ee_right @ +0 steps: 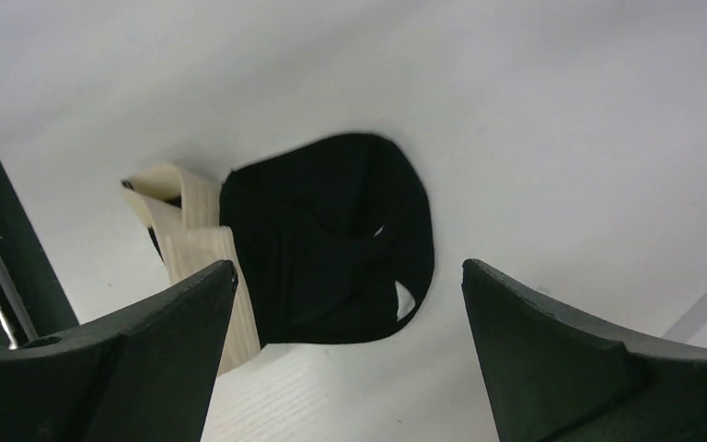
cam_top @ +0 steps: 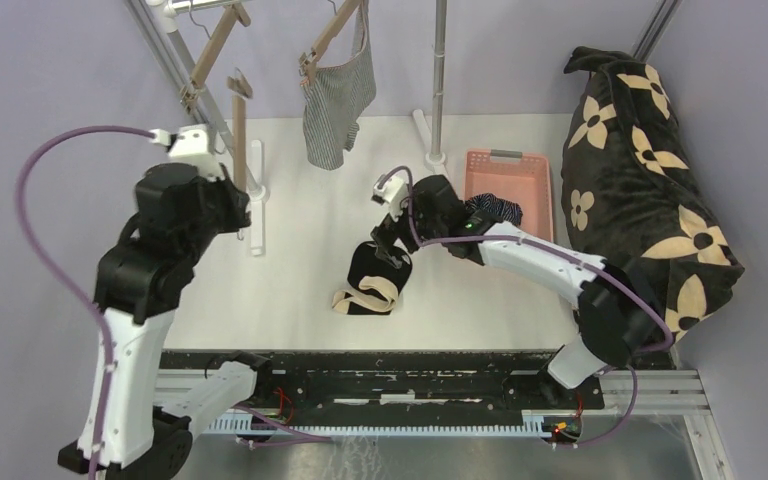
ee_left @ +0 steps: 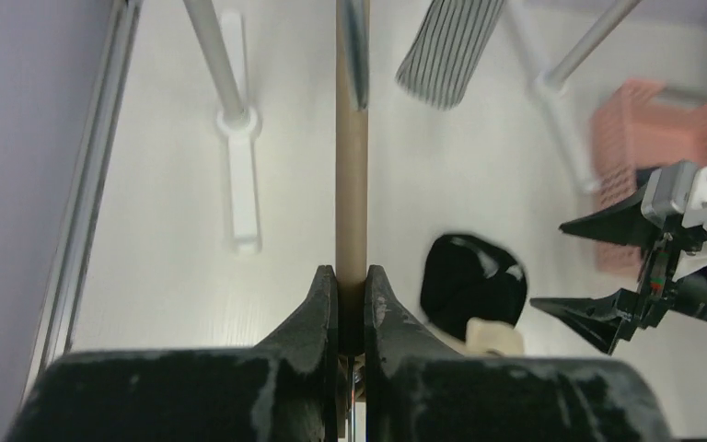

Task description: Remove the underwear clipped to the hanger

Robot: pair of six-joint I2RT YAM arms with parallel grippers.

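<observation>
Overall, surface: a white tabletop (cam_top: 290, 280), matt and faintly grained (a black rail (cam_top: 380, 362) runs along its near edge).
Room: pale lilac walls (cam_top: 50, 60) close in on the far side and both flanks; a white rack pole (cam_top: 440, 70) stands at the far edge.
Left gripper (ee_left: 350, 299): fingers pressed together on a wooden bar (ee_left: 351, 184), near the far left corner.
Right gripper (cam_top: 392, 250): jaws wide apart, gripping nothing, poised just above the black pair (ee_right: 331, 239).
Black pair: crumpled on the tabletop about midway, its cream waistband toward the near edge.
Grey-and-white striped pair (cam_top: 338, 100): hanging clipped to a wooden hanger (cam_top: 328, 38) over the far edge.
Navy striped pair (cam_top: 495, 208): lying in the pink basket (cam_top: 508, 160) at the far right corner.
Blanket (cam_top: 640, 200): black with tan flowers, heaped along the right edge.
</observation>
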